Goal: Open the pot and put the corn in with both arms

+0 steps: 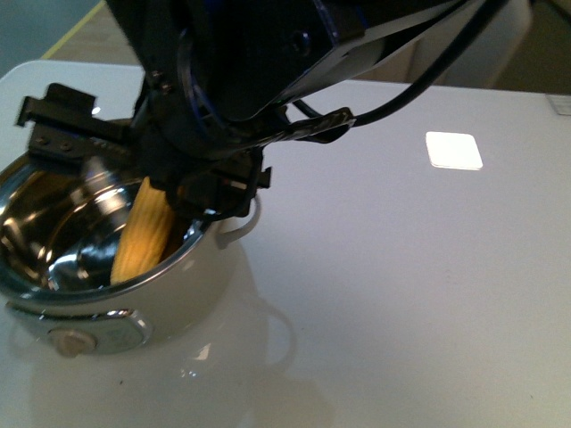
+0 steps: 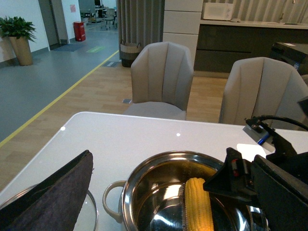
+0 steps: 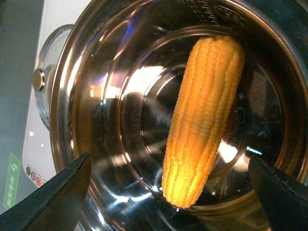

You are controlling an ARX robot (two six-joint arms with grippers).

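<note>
The cream-white pot (image 1: pixel 192 285) stands open at the table's near left, with its beige knob (image 1: pixel 70 341) facing me. The yellow corn (image 1: pixel 143 232) lies inside on the steel bottom, touching nothing but the pot. It also shows in the left wrist view (image 2: pixel 198 207) and the right wrist view (image 3: pixel 204 120). My right gripper (image 3: pixel 168 192) hangs open just above the pot, its fingers (image 3: pixel 57 197) wide on either side of the corn and empty. Of my left gripper both dark padded fingers show, open, one above the glass lid (image 2: pixel 91 211) lying beside the pot.
The white table (image 1: pixel 401 285) stretches to the right of the pot, with a bright light patch (image 1: pixel 453 150). The right arm's black body (image 1: pixel 259 53) and cables hang over the pot. Two grey chairs (image 2: pixel 161 77) stand beyond the far edge. The lid's knob (image 3: pixel 37 79) shows beside the pot's rim.
</note>
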